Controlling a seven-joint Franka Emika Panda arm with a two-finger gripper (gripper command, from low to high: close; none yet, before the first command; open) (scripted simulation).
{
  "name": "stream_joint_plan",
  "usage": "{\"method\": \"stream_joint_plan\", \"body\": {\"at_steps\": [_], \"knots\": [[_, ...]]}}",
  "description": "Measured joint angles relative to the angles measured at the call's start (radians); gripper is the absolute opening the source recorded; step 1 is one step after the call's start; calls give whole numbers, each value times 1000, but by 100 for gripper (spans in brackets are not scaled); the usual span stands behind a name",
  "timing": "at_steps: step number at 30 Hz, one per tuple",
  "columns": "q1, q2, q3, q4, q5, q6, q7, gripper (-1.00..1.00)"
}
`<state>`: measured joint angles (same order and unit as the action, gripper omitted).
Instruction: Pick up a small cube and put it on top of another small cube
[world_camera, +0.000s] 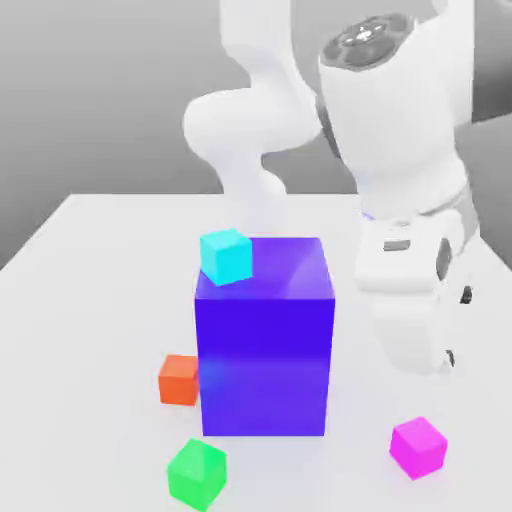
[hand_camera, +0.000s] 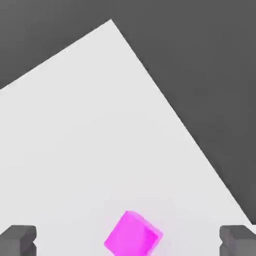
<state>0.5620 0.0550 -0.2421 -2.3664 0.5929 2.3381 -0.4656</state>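
White table (world_camera: 100, 260). Small magenta cube (world_camera: 418, 446) sits on it near the front edge, at the exterior view's right, well apart from the big blue-purple block (world_camera: 265, 340). Cyan cube (world_camera: 226, 256) rests on the block's top, at its left edge. Orange cube (world_camera: 179, 380) just beside the block's left face, maybe touching. Green cube (world_camera: 196, 473) in front of it. No readable writing or labels on anything. Gripper (hand_camera: 128, 239) released, fingers (hand_camera: 18, 239) spread wide, hovering over the magenta cube (hand_camera: 133, 241), holding nothing. White Panda arm (world_camera: 400, 180) above, right of the block.
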Motion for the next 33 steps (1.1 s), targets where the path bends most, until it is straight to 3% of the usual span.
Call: {"method": "stream_joint_plan", "body": {"at_steps": [6, 12, 18, 23, 28, 29, 33], "knots": [[22, 113, 31, -27, -6, 70, -172, 0], [47, 184, 54, -62, -77, 171, -303, 0], [90, 208, 46, -102, -220, 289, -387, 0], [150, 196, 6, -134, -401, 386, -410, 0], [110, 337, 66, -107, -360, 516, -470, 0], [97, 365, 82, -101, -347, 537, -480, -100], [97, 365, 82, -101, -346, 536, -480, -100]]}}
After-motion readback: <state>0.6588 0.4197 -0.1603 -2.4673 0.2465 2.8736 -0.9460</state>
